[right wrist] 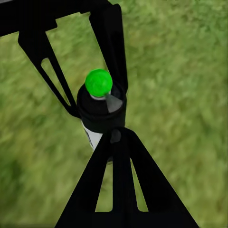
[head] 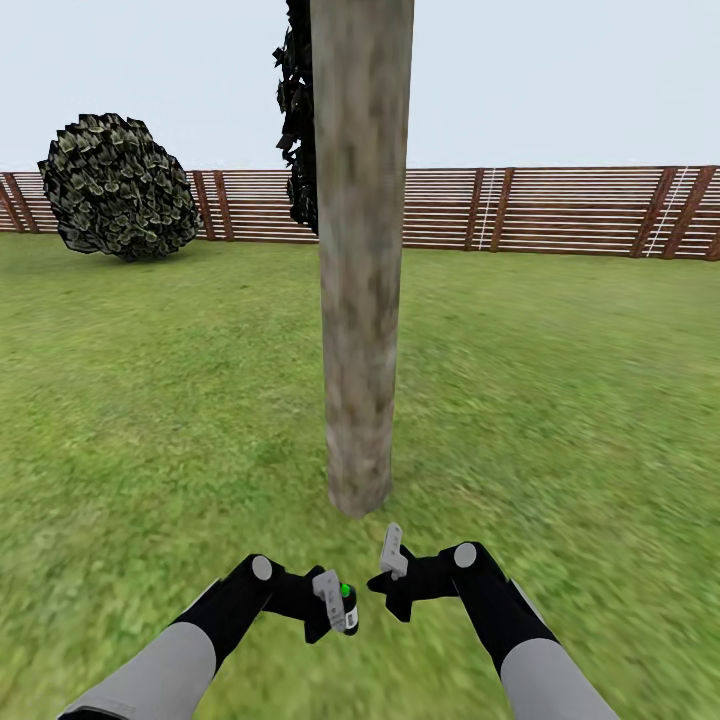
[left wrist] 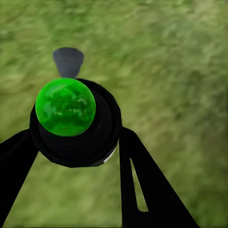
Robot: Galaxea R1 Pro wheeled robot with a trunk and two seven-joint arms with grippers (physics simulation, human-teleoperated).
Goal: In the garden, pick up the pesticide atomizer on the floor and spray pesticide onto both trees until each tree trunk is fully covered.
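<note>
One tree trunk, a pale mottled column, rises from the lawn straight ahead of me, its base a short way beyond both grippers. My left gripper is shut on the pesticide atomizer, a small black canister with a bright green round cap. The canister's black body sits between the left fingers. My right gripper hangs just right of the atomizer, shut and holding nothing. In the right wrist view its tips meet close before the atomizer.
Green lawn spreads on all sides. A round dark shrub stands far left by the brown slat fence. Dark foliage shows behind the trunk's left edge.
</note>
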